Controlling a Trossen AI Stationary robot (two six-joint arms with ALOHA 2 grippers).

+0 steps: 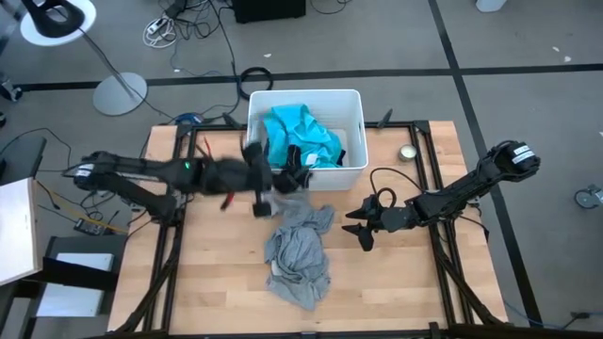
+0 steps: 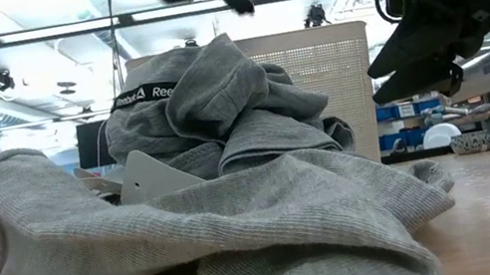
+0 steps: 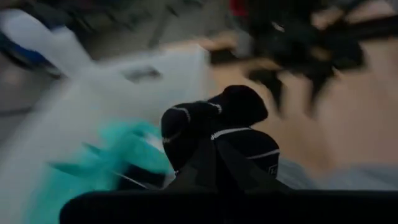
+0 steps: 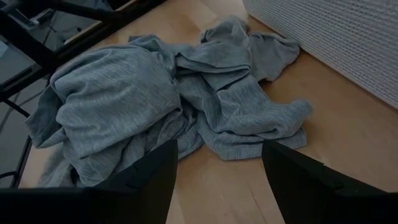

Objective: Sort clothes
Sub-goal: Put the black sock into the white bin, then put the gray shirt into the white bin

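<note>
Grey shirt (image 2: 238, 210) fills the low view, heaped on the table (image 1: 396, 282) just in front of the white bin (image 1: 353, 132), a black waistband with white lettering showing at the top of the heap. From above, the shirt (image 1: 300, 254) sprawls from the bin's front wall toward the table's near edge.

Over on the left, the left arm reaches flat across the table, its wrist at the bin's front left corner. The left gripper (image 1: 273, 174) sits over the bin's rim, and its fingers are pinched on a black sock (image 3: 214, 134) with thin white stripes, held up above the bin. Below it in the bin lies the turquoise garment (image 1: 301, 137), crumpled and taking up most of the inside.

The right arm comes in from the right side, elbow bent, forearm low over the wood. The right gripper (image 1: 363, 229) hovers just right of the shirt, apart from it, fingers (image 4: 149, 177) partly open with nothing between them. Its wrist view looks past them onto the shirt (image 4: 155, 93) and the bin's ribbed wall (image 4: 336, 37).
</note>
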